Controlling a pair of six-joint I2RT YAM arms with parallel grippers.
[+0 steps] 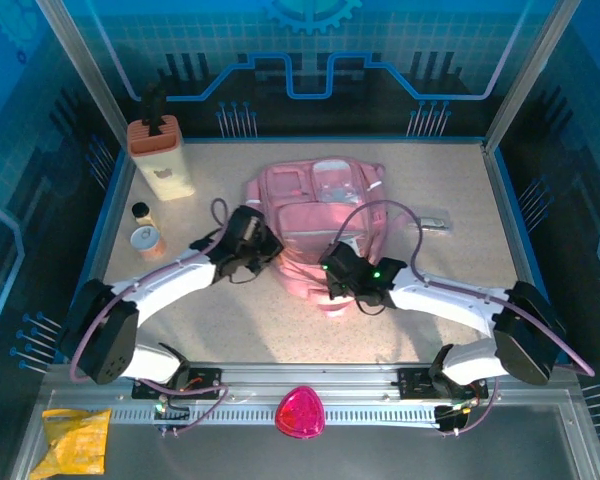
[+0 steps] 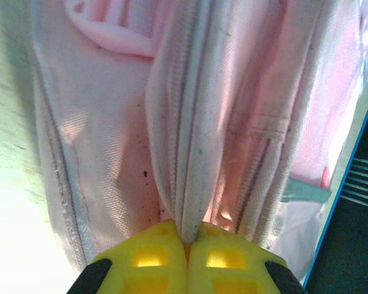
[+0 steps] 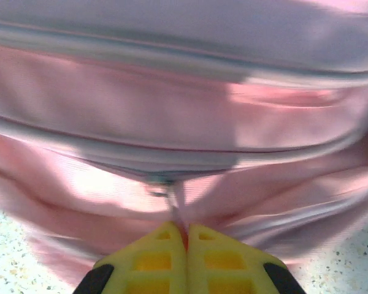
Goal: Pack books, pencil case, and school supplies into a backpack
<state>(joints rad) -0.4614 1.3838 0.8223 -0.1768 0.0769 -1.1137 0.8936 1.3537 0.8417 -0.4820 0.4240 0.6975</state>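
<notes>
The pink backpack lies flat in the middle of the table. My left gripper is at its left side. In the left wrist view the left gripper is shut on a pale fold of the backpack's zip seam. My right gripper is at the backpack's near edge. In the right wrist view the right gripper is shut on the thin zip pull, which hangs from a zip line across the backpack. A small pale oblong school supply lies right of the backpack. The books and the pencil case are hidden.
A tall beige box with a black top stands at the back left. Two small round jars sit near the left edge. A pink rounded object and a crumpled yellow packet rest on the metal ledge by the arm bases.
</notes>
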